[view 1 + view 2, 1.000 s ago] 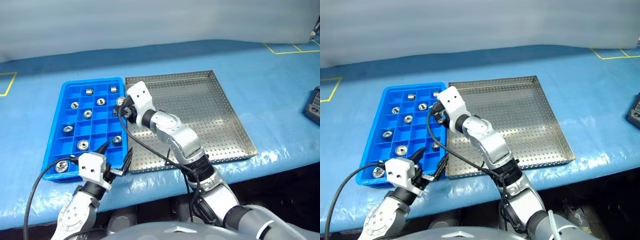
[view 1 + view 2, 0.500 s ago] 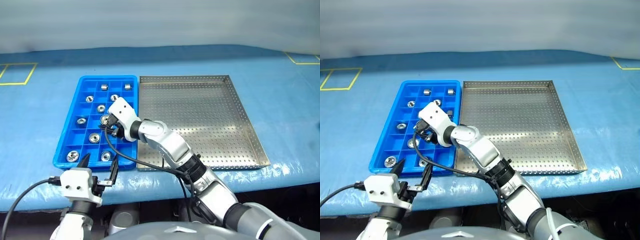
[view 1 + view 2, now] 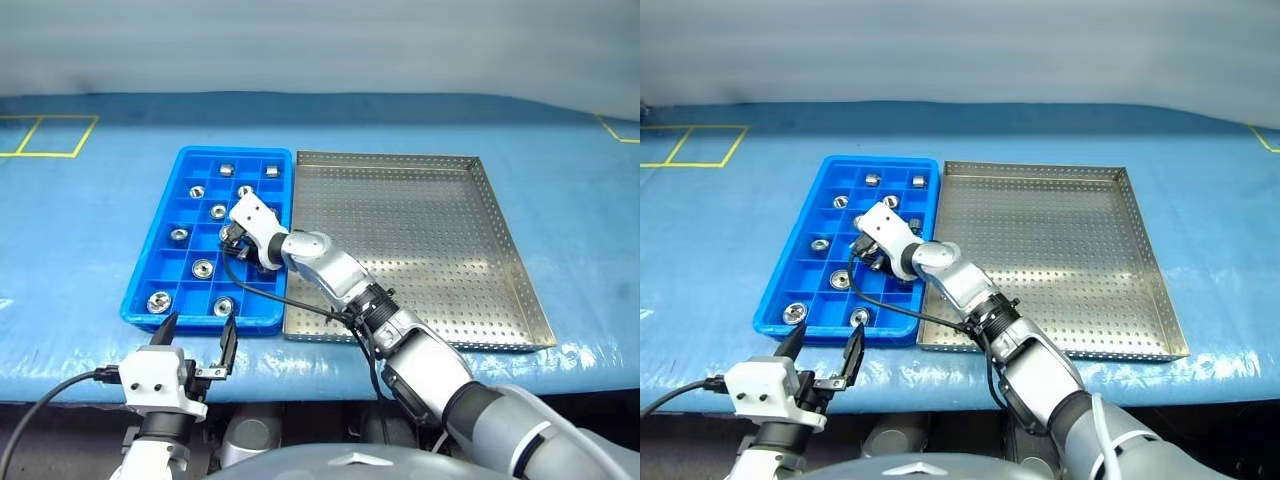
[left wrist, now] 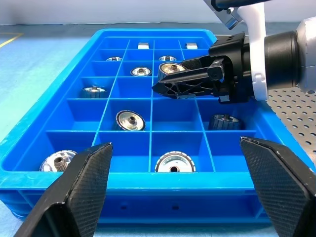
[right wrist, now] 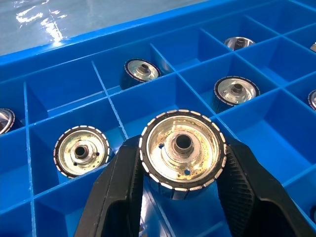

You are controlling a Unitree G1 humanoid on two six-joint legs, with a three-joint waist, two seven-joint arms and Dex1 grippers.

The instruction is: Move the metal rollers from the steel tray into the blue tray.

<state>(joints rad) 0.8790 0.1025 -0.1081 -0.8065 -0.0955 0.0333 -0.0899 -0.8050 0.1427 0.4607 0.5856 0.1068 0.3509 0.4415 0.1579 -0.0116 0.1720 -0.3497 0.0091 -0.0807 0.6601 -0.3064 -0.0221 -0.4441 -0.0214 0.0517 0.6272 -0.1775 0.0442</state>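
My right gripper (image 5: 180, 197) has carried its roller (image 5: 182, 153) from the blue tray's (image 3: 150, 262) far edge, beside the steel tray (image 3: 420, 250), down low over the middle compartments. My left gripper (image 3: 197, 333) has pulled back off the blue tray's near rim.

blue tray (image 4: 148, 195): rollers (image 4: 130, 120) in compartments | right claw (image 4: 165, 89) above it | left claw (image 4: 173, 192) spread

Your head cameras look forward and down over both trays from the near side. Each wrist camera sits close, facing along its fingers into the blue tray (image 4: 59, 123), which all views share.
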